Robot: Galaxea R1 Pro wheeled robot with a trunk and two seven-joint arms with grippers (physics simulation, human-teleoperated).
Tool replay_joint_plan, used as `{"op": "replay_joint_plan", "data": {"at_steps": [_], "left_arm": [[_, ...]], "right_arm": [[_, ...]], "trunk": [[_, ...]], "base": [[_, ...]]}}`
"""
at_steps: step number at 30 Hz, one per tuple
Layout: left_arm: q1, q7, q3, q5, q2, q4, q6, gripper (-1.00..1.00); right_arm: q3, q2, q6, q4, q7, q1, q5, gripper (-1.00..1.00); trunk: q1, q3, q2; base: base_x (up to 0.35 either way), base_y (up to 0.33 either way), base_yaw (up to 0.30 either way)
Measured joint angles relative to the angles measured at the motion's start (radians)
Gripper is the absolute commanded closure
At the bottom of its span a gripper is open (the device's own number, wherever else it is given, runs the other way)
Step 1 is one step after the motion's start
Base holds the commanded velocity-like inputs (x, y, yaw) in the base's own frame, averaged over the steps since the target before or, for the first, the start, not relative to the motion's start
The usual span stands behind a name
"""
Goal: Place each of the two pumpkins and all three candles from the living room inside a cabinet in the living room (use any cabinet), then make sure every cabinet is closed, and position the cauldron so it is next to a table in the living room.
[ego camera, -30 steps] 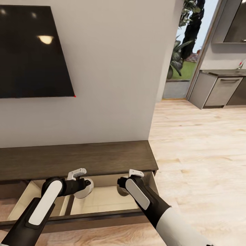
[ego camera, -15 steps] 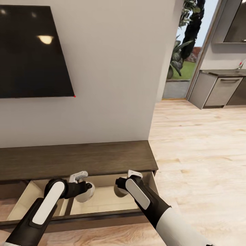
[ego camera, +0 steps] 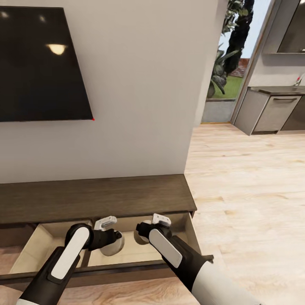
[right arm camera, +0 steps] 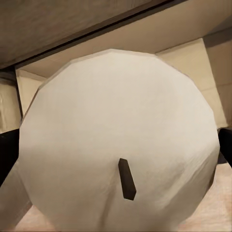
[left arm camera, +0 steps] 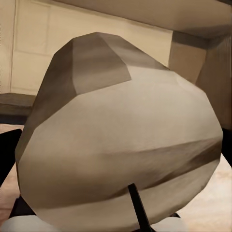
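Observation:
The cabinet (ego camera: 93,197) is the long dark brown TV unit below me, and both its drawers stand pulled out, showing pale wood inside (ego camera: 131,254). My left gripper (ego camera: 111,239) is shut on a grey-beige candle (ego camera: 112,247), held low over the right drawer. In the left wrist view that candle (left arm camera: 121,145) looms close, its dark wick (left arm camera: 137,209) running down to the bottom edge. My right gripper (ego camera: 144,232) is shut on an off-white candle (ego camera: 140,237) just beside it, over the same drawer. The right wrist view looks onto that candle's flat top (right arm camera: 121,135). The pumpkins and cauldron are out of view.
A black TV (ego camera: 40,63) hangs on the white wall above the unit. The drawer's dark front panel (ego camera: 106,271) runs just below my forearms. Open wooden floor (ego camera: 250,190) stretches right toward grey kitchen cupboards (ego camera: 273,112) and a doorway with plants (ego camera: 228,51).
Both grippers have sunk lower into the right drawer with their candles. The left one has moved right, the right one left, so the candles are closer together.

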Motion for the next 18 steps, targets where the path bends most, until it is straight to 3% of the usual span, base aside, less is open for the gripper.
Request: {"op": "replay_joint_plan", "data": {"at_steps": [4,18], "left_arm": [[-0.001,0.0,-0.004,0.0,-0.001,0.006,0.001,1.0],[-0.003,0.005,-0.004,-0.013,0.001,0.024,-0.001,1.0]], "right_arm": [[0.033,0.0,-0.046,-0.002,-0.002,0.001,-0.03,1.0],[0.036,0.0,-0.046,0.012,-0.014,0.001,-0.035,1.0]], "trunk": [[0.0,0.0,0.0],[0.0,0.0,0.0]], "base": [[0.0,0.06,0.0],[0.03,0.058,0.0]]}}
